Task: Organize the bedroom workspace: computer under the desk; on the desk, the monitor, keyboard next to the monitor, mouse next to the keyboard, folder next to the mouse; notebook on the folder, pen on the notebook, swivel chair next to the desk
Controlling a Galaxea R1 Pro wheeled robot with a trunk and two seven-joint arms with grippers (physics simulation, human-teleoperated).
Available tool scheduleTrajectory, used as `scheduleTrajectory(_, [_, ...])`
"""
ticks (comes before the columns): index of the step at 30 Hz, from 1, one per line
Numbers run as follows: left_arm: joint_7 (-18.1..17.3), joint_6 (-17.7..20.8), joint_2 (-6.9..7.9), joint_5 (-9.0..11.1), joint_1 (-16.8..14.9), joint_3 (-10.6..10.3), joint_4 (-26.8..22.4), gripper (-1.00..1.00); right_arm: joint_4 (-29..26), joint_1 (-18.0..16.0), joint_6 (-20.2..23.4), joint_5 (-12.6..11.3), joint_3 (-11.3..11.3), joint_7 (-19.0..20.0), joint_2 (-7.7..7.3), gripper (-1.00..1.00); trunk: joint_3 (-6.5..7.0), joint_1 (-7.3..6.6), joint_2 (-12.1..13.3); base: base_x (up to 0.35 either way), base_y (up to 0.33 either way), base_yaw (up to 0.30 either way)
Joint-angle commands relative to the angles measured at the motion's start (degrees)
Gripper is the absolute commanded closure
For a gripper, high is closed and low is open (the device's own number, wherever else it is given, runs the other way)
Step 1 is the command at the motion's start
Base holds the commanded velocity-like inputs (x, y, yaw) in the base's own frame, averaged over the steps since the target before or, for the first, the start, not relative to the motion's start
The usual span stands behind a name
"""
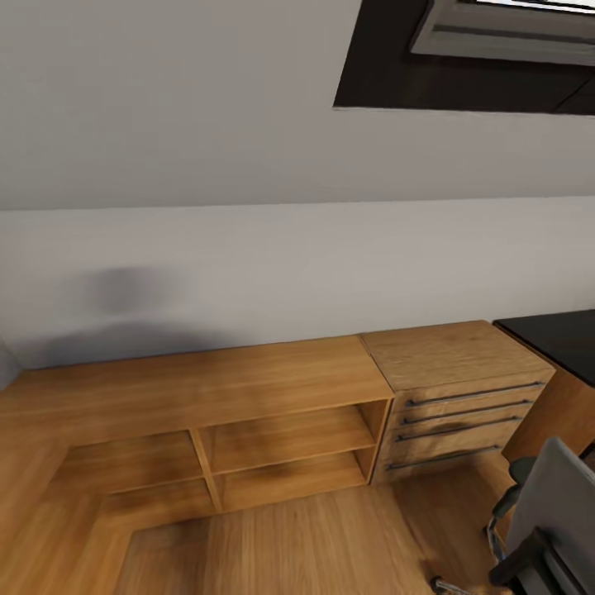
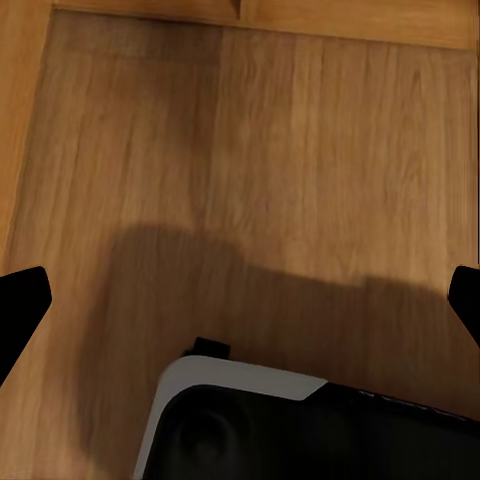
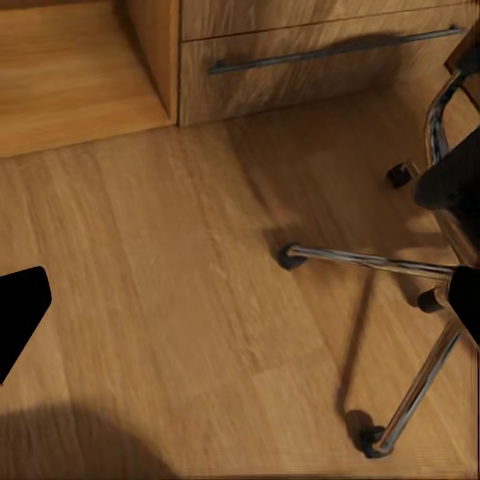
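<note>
My head camera faces a grey bedroom wall under a sloped ceiling with a dark-framed skylight. Against the wall stands a low open wooden shelf unit with four compartments. Just beside it, to the right, is a light wooden drawer chest with long dark bar handles. The corner of the black tabletop shows at the right edge, just beyond the chest. The grey-backed swivel chair with black armrests sits at the lower right, near the chest front.

Left hand: I see both black fingertips at opposite edges of the left wrist view, set wide apart with nothing between them, above the light wood floor. A white-and-black part of the robot body lies below.

Right hand: its fingertips are likewise spread and empty. Under it I see the chair's chrome star base on casters, standing on the floor near the chest's lowest drawer.
</note>
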Motion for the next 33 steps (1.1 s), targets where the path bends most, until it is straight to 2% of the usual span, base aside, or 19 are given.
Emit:
scheduleTrajectory(1, [-0.23, -0.05, -0.03, 0.04, 0.03, 0.27, -0.08, -1.00, 0.11, -0.06, -0.12, -0.15, 0.49, -0.31, 0.02, -1.00, -0.08, 0.02, -0.07, 0.000, 0.000, -0.247])
scheduleTrajectory(33, [-0.23, -0.12, -0.06, 0.14, 0.03, 0.35, 0.09, -1.00, 0.14, -0.06, 0.00, -0.15, 0.57, -0.31, 0.02, -1.00, -0.08, 0.02, -0.07, 0.000, 0.000, -0.257])
